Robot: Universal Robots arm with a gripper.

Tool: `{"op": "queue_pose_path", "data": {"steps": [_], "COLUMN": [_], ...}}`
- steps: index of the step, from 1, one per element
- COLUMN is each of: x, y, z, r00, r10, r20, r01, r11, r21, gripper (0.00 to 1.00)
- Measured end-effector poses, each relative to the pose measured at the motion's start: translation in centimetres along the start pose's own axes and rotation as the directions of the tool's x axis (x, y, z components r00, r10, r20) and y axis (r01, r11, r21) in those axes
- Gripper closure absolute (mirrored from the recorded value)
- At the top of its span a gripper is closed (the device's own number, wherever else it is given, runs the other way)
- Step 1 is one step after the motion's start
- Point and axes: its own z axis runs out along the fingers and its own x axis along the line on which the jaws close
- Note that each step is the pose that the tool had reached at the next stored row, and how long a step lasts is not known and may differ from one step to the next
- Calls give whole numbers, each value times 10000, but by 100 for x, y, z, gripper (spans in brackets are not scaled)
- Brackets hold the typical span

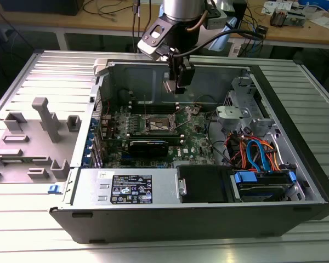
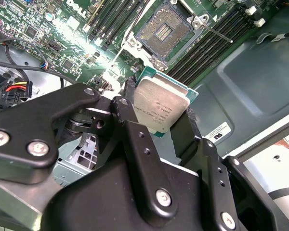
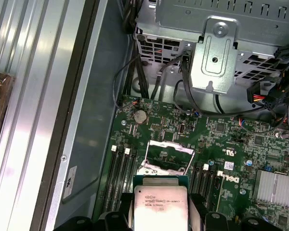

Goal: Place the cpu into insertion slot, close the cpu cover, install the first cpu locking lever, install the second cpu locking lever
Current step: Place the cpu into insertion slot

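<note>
One end effector [image 2: 160,103] grips the cpu [image 2: 163,109] above the insertion slot [image 2: 164,31]

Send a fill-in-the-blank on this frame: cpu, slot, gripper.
1. The cpu sits clamped between the two ____ of the gripper.
2. The insertion slot is ____, its pin field bare.
3. In the exterior view the gripper hangs ____ the green motherboard.
Missing words: fingers; empty; above.
</note>
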Motion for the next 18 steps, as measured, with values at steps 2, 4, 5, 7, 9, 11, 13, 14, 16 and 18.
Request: {"op": "queue_pose_path", "data": {"steps": [2,4,5,7,9,11,13,14,16,18], "x": [0,-1,-1,-1,-2,-2,-1,1,2,2], "y": [-1,-2,-2,-3,-4,-4,-9,-17,-21,-24], "z": [8,18,24,37,52,55,57,57,57,57], "r00": [9999,9997,9994,9986,9966,9949,9936,9933,9932,9931], "r10": [100,249,334,526,828,1012,1132,1152,1159,1173], "r20": [3,12,16,27,43,51,55,54,54,55], "r01": [-100,-249,-334,-526,-828,-1012,-1132,-1152,-1159,-1173], "r11": [9999,9997,9994,9986,9966,9949,9936,9933,9933,9931], "r21": [-4,-9,-13,-19,-24,-15,-10,-12,-12,-12], "gripper": [46,46,46,46,46,46,46,46,46,46]}}
